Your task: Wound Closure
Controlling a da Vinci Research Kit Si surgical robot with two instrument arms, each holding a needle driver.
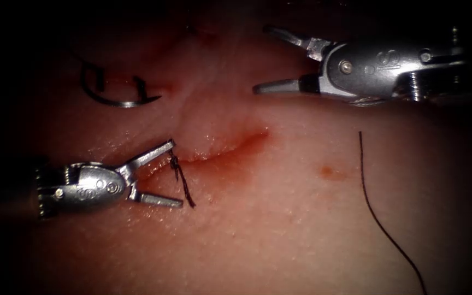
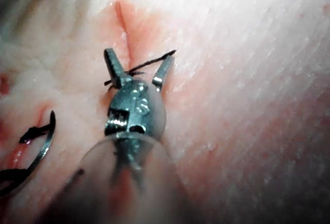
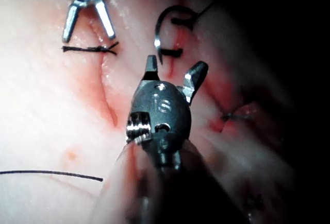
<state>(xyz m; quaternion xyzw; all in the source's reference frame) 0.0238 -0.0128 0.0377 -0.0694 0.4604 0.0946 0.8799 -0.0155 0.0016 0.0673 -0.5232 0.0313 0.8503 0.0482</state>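
Closest to us in the endoscope view, a long loose piece of dark thread (image 1: 381, 224) lies on the pink, wet pork tissue (image 1: 279, 229), well to the right of the cut, and nothing holds it. A bit farther in, our left arm's small silver tool (image 1: 177, 172) comes from the left, with its two jaws spread wide apart and nothing between them. Just past its tips we see a short dark stitch with cut thread ends (image 1: 181, 183), sitting across the near end of the red, shallow cut (image 1: 230, 147); the left wrist view shows that same stitch (image 2: 142, 65) lying right at the open jaws. Farther back, our right arm's bigger silver tool (image 1: 263, 60) hangs over the tissue with its jaws wide apart too, and it holds nothing. Farthest away, left of the cut's line, the thin curved steel needle (image 1: 117, 101) rests on the tissue by itself with dark thread on it. We cannot tell if its tip pokes into the tissue. We think one stitch near the front is tied and trimmed. Some red fluid (image 1: 331, 172) spots the tissue. The middle of the cut looks open, so we think more stitches are left to do.
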